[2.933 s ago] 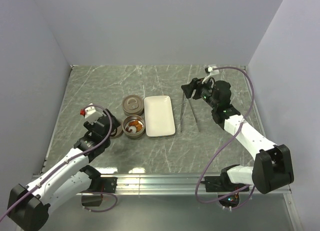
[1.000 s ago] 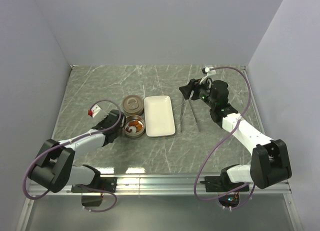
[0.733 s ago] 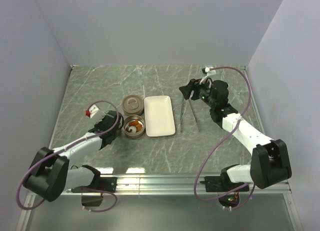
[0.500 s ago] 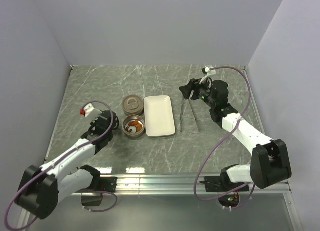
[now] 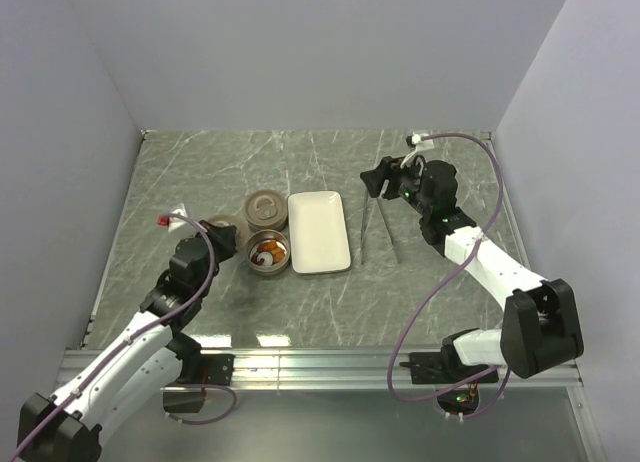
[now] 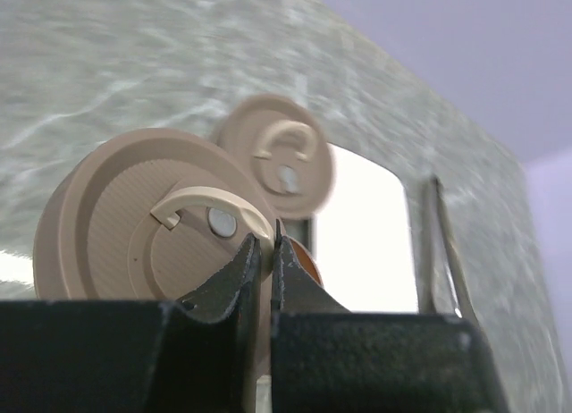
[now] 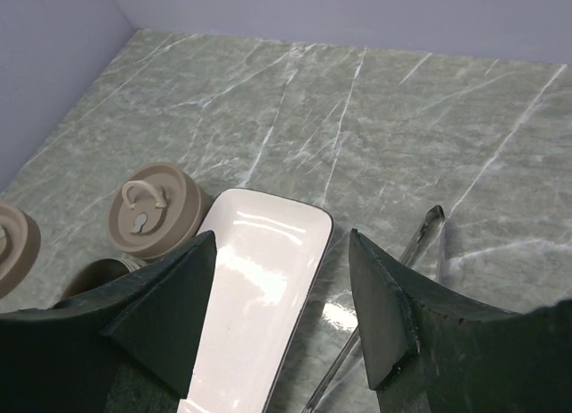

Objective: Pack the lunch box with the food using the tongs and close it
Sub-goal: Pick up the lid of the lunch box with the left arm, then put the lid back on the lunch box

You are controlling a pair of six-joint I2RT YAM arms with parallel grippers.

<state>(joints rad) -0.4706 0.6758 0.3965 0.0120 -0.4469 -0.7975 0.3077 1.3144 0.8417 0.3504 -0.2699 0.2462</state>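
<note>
Closing seems in hand: the left gripper (image 6: 264, 243) pinches the lid (image 6: 116, 234) by its handle (image 6: 207, 197), aloft beside the filled tin (image 5: 268, 254) toward the table's (image 5: 320, 312) left edge, needing centring then lowering; the right gripper (image 7: 281, 243) hangs spread.

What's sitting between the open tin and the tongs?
The white tray lies between the open tin and the tongs; the top view shows it best.

Food (image 6: 306, 263) visible beside held lid (image 6: 134, 225)
</note>
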